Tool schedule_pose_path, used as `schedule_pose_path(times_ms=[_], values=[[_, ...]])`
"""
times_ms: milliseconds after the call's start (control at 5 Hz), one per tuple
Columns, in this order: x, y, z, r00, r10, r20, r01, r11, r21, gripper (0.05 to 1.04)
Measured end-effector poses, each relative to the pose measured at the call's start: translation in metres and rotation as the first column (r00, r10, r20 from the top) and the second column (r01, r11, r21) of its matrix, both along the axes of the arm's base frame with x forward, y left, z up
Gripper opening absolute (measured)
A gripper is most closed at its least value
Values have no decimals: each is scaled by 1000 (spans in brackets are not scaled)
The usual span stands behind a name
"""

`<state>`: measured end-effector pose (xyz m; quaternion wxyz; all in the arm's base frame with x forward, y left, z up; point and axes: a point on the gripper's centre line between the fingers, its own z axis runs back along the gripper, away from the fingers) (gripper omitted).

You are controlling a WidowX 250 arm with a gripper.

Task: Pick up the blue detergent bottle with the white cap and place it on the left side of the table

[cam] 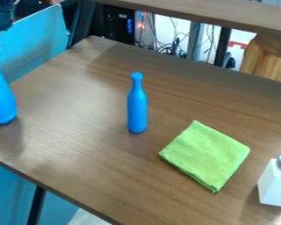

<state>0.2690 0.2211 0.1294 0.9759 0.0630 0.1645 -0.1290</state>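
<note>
Brown tabletop point(78, 114) holds two blue bottles point(137, 110), one green cloth point(206, 154), one white shaker point(274, 184).

Table point(84, 145): brown, streaked with darker wood grain. Slim bottle point(137, 110): solid blue. Bottle at the left edge point(1, 103): blue, with a small white patch. Folded cloth point(206, 154): bright lime green. Shaker point(275, 184): white body, silver-grey top. Chair point(40, 39): light blue.

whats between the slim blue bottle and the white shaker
In the camera view, the folded green cloth lies between the slim blue bottle and white shaker.
</note>
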Motion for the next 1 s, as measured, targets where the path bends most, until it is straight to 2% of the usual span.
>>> schedule_pose_path(times_ms=[200,400,600,800,1000], values=[[-3,-1,-1,1000,-17,17,18,999,-47,522],[-7,-6,-7,1000,-27,-4,26,997,-75,871],[-12,-9,-8,999,-34,-12,33,996,-80,1008],[-17,-12,10,999,-32,33,34,998,-45,1005],[-17,-21,20,996,-68,61,70,997,-29,1004]])
